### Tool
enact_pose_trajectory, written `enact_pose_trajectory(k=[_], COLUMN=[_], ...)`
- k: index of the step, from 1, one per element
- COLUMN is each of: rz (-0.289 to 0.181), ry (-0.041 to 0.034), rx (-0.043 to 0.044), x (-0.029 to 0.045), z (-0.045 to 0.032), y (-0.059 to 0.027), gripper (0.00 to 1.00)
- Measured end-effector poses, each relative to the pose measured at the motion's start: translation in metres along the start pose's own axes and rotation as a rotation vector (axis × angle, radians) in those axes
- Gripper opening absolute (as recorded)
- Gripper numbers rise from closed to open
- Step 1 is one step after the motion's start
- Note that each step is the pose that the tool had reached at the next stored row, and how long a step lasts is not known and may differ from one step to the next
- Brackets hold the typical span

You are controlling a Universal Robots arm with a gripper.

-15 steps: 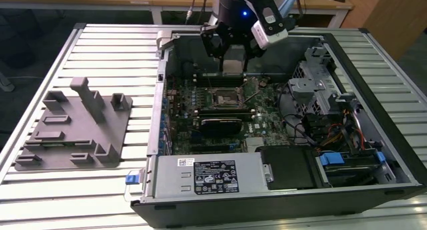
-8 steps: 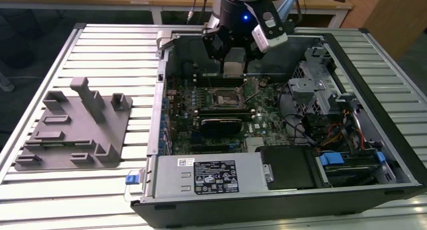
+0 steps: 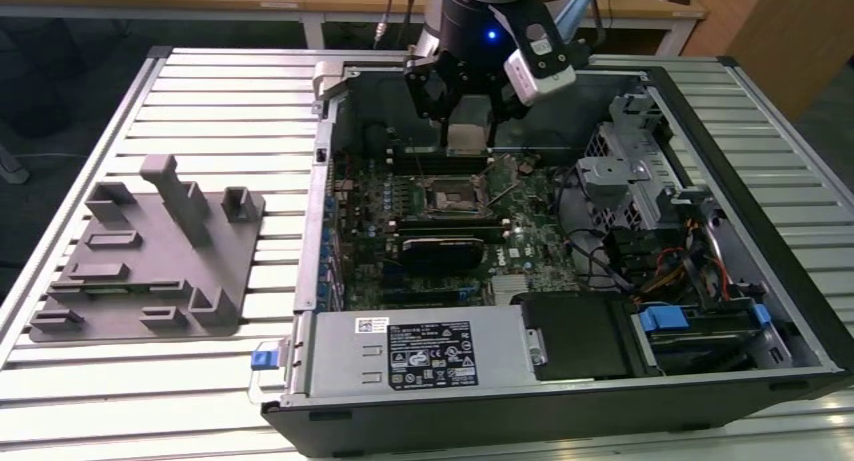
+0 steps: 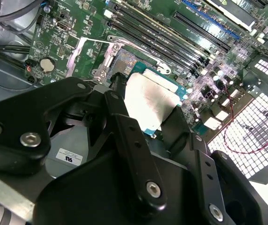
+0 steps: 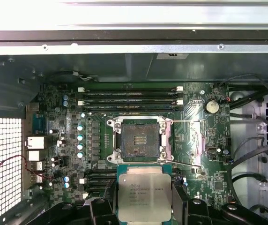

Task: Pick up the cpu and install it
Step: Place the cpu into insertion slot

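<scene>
My gripper [image 3: 470, 131] is shut on the cpu [image 3: 469, 138], a flat square chip with a silver-grey top and a thin green border. It hangs over the open computer case, a little behind the motherboard socket [image 3: 445, 195] in the exterior view. In the first wrist view the cpu [image 5: 145, 194] sits between the black fingers [image 5: 177, 201], just short of the open socket [image 5: 137, 141] with its lever lifted. The second wrist view has the cpu [image 4: 150, 102] gripped at its edges above the socket frame [image 4: 108, 58].
The case [image 3: 561, 241] lies open on a slatted metal table [image 3: 200, 91]. A grey plastic fixture [image 3: 154, 256] stands at the exterior view's left. Inside the case are memory slots [image 5: 129, 96], a power supply [image 3: 420, 353], a drive cage [image 3: 634, 166] and loose cables [image 3: 667, 266].
</scene>
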State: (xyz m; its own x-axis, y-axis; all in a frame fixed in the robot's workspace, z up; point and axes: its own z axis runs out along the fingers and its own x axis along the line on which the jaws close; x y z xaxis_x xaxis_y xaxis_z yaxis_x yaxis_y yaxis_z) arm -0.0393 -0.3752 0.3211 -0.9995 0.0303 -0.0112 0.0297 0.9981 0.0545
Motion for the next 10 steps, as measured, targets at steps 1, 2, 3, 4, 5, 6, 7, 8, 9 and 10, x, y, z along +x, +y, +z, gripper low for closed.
enact_pose_trajectory(k=[1, 2, 3, 4, 5, 6, 7, 8, 9, 10], rz=[0.0, 0.0, 0.0, 0.0, 0.0, 0.0, 0.005, 0.021, 0.039, 0.058], ry=[0.0, 0.0, 0.0, 0.0, 0.0, -0.0001, -0.0004, -0.0011, -0.0021, -0.0032], rx=[-0.0001, 0.0, -0.0001, 0.0, 0.0, -0.0001, -0.0001, 0.0002, 0.0005, 0.0008], x=[0.0, 0.0, -0.0001, -0.0001, -0.0001, -0.0001, -0.0001, -0.0002, -0.0002, -0.0001], z=[0.0, 0.0, 0.0, 0.0, 0.0, 0.0001, 0.0001, 0.0002, 0.0004, 0.0005], y=[0.0, 0.0, 0.0, 0.0, 0.0, 0.0, 0.0, 0.0, 0.0, 0.0], gripper=[0.54, 0.54, 0.54, 0.54, 0.54, 0.54, 0.54, 0.54, 0.54, 0.54])
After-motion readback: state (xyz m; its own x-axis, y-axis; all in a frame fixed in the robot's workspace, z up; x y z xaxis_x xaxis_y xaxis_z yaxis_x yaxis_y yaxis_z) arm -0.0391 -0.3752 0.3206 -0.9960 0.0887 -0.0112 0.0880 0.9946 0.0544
